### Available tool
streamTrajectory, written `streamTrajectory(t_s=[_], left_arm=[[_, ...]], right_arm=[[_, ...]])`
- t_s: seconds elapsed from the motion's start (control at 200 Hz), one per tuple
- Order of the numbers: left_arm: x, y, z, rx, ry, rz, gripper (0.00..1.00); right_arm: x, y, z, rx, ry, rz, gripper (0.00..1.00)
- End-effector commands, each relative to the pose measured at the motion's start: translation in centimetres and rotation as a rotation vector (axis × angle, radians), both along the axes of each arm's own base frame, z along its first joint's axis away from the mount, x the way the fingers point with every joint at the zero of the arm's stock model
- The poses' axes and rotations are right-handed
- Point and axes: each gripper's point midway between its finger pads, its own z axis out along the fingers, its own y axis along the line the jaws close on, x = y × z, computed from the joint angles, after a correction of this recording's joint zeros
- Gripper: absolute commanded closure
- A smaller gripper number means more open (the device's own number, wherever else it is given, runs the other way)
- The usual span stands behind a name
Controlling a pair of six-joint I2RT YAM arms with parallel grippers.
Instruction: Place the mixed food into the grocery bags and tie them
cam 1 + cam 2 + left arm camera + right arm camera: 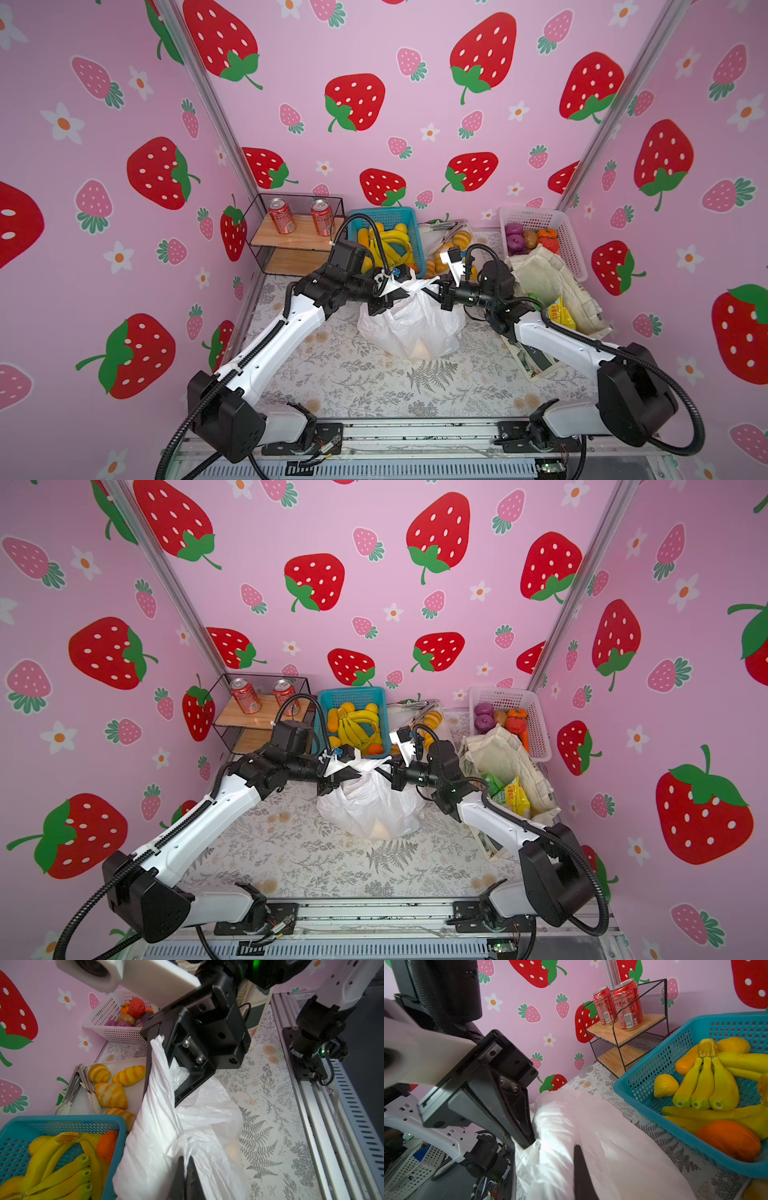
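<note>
Centrally, white bag point(411, 332): on the table point(374, 382), top bunched between the arms. On its left, left gripper point(401, 294), pressed together, pinching bag plastic; on its right, right gripper point(432, 291), likewise pinching a twisted handle. Beside, right: tote point(552, 274) with snack packets point(561, 311)

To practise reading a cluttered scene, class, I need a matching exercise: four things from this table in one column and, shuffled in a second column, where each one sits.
Column one:
1. red soda cans
2. bananas
3. purple onions
4. yellow snack packet

Column two:
A. in the cream tote
B. on the top wooden shelf of the wire rack
C. in the white basket
D. in the blue basket

Pairs: 1-B, 2-D, 3-C, 4-A.
</note>
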Motion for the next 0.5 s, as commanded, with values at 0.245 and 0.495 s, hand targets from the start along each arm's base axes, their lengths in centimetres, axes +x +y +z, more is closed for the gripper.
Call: streamTrajectory(t_s=[0.245,0.495], left_arm=[[1.4,-0.3,-3.3,0.122,-0.022,0.005,0.97],[1.5,-0.4,-2.6,0.114,-0.041,0.005,0.97]], right_arm=[[0.2,-0.6,0.7,0.026,-0.136,0.004,0.95],[-0.1,-0.9,0.1,-0.020,-0.213,0.015,0.87]])
